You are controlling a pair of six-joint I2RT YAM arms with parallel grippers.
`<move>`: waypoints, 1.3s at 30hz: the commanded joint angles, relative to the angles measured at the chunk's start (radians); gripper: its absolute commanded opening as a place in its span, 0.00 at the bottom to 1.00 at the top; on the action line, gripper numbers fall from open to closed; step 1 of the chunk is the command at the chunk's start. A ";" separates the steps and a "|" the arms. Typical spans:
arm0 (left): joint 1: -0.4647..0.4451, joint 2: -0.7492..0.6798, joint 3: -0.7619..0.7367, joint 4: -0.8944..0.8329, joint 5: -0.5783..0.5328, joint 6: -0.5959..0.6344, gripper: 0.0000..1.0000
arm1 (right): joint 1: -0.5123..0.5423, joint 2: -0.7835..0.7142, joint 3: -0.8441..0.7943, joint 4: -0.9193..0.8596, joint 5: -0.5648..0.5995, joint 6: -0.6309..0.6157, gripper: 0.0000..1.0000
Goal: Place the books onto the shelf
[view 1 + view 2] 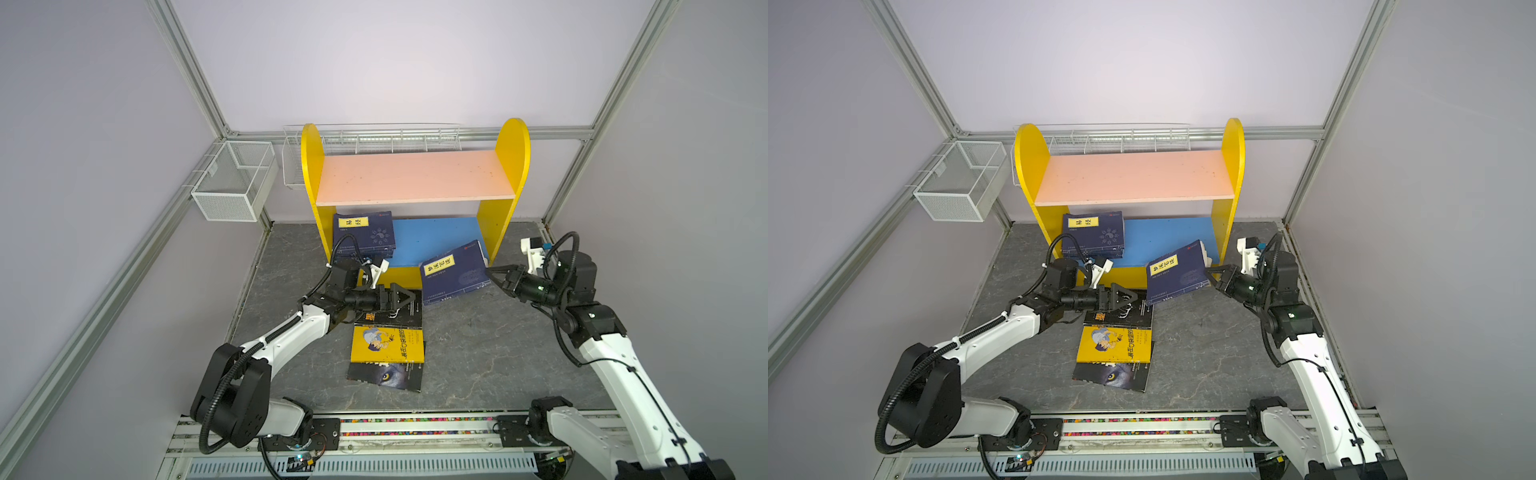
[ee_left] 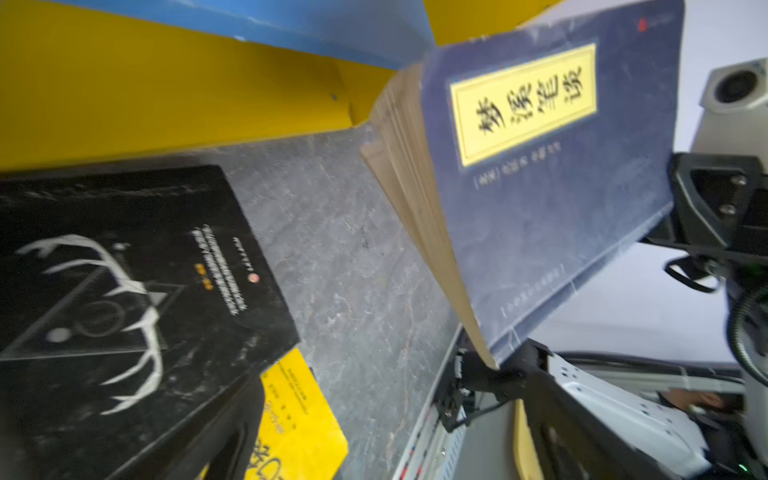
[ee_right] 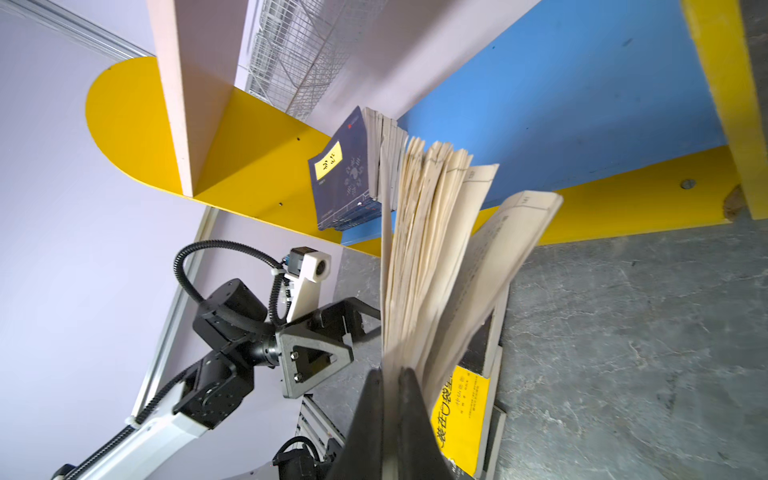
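Grey marble-look tabletop (image 1: 498,353), pale lilac walls (image 1: 415,62), left end effector (image 1: 405,300) spread wide — right end effector (image 1: 490,274) clamped on navy book (image 1: 453,274)

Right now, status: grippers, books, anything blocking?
Left gripper open, over black book. Right gripper shut on navy book, tilted before shelf, pages fanning. Navy stack already on blue board. Yellow side panel close beside held book.

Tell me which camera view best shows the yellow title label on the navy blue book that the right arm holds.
The left wrist view: the yellow title label on the navy blue paperback book is large and legible. Both top views show it small. The right wrist view shows only fanned pages.
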 commanded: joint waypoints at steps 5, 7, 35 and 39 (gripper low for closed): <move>-0.002 -0.028 -0.047 0.428 0.181 -0.270 1.00 | 0.080 0.038 0.041 0.190 0.009 0.086 0.06; -0.002 -0.014 -0.035 0.440 0.184 -0.277 0.99 | 0.110 0.054 0.042 0.220 0.030 0.096 0.06; 0.001 0.028 -0.042 0.585 0.212 -0.369 0.89 | 0.157 0.107 0.057 0.389 0.063 0.135 0.06; 0.001 0.073 -0.023 0.681 0.244 -0.430 0.88 | 0.177 0.113 0.037 0.454 0.064 0.168 0.06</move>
